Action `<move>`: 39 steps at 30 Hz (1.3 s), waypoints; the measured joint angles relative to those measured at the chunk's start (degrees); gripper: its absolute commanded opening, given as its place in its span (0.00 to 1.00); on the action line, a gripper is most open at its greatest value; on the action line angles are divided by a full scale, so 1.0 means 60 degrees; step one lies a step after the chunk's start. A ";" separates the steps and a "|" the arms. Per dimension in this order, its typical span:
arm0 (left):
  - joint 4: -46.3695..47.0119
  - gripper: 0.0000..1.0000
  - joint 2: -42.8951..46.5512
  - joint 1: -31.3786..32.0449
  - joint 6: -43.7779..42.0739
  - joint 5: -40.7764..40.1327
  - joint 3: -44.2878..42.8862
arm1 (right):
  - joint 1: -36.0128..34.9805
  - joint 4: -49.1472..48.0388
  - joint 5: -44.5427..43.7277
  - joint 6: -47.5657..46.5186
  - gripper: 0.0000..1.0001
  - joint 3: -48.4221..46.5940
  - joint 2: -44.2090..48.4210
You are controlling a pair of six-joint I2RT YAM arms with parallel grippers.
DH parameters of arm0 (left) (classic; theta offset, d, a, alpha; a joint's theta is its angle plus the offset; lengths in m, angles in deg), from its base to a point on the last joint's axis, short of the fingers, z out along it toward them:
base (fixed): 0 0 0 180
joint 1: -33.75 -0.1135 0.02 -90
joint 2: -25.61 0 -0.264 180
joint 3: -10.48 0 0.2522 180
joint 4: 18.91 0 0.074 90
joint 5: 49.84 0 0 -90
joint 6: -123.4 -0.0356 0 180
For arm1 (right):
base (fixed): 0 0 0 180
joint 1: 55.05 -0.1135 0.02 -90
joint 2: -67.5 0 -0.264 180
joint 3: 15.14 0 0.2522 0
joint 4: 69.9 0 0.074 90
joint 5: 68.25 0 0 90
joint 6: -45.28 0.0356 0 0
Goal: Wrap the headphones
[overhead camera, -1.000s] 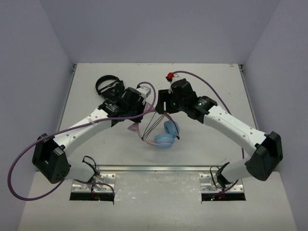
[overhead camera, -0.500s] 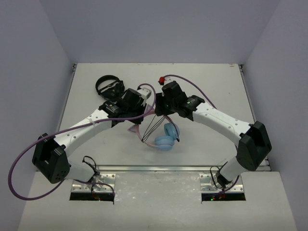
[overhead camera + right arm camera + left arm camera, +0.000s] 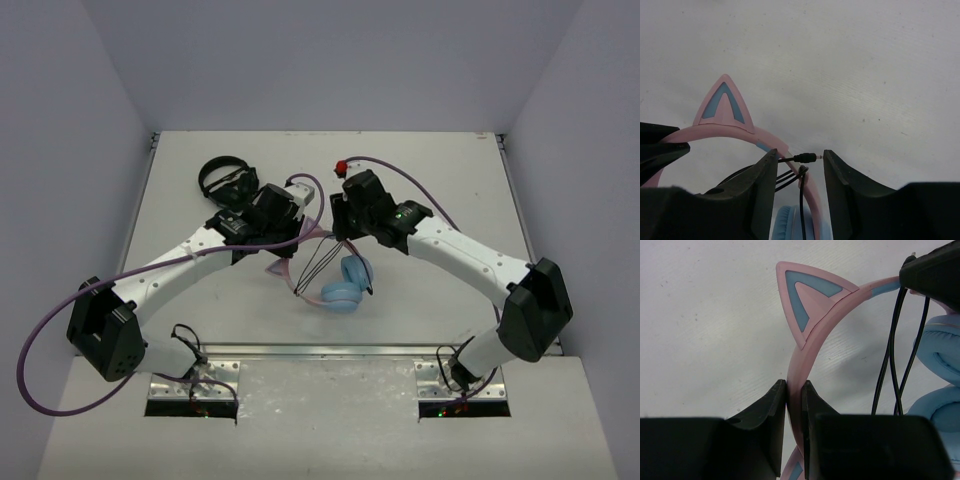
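Note:
The headphones (image 3: 345,283) lie mid-table, light blue ear cups down and the pink cat-ear headband (image 3: 805,350) raised. My left gripper (image 3: 794,385) is shut on the headband just below one cat ear (image 3: 807,297). The thin black cable (image 3: 890,365) runs in several strands across the headband's arch, from one side to the other. My right gripper (image 3: 799,157) stands over the other side of the headband (image 3: 735,132). Its jaws are partly apart. The cable's black plug (image 3: 805,158) lies crosswise between them, its tip at the right finger (image 3: 840,175).
All-black headphones (image 3: 222,178) lie at the back left, close behind my left wrist. A purple cable with a red tip (image 3: 342,166) loops over my right arm. Grey walls close in the white table (image 3: 450,160) on three sides.
My right gripper's jaws have narrowed around the cable plug, and the right arm's elbow has swung. The left gripper holds still on the headband.

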 measured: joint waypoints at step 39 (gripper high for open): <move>0.0262 0.00 0.0255 -0.0193 0.0455 -0.1096 0.0127 | -0.0820 0.0288 0.0514 0.0765 0.38 -0.0780 -0.0412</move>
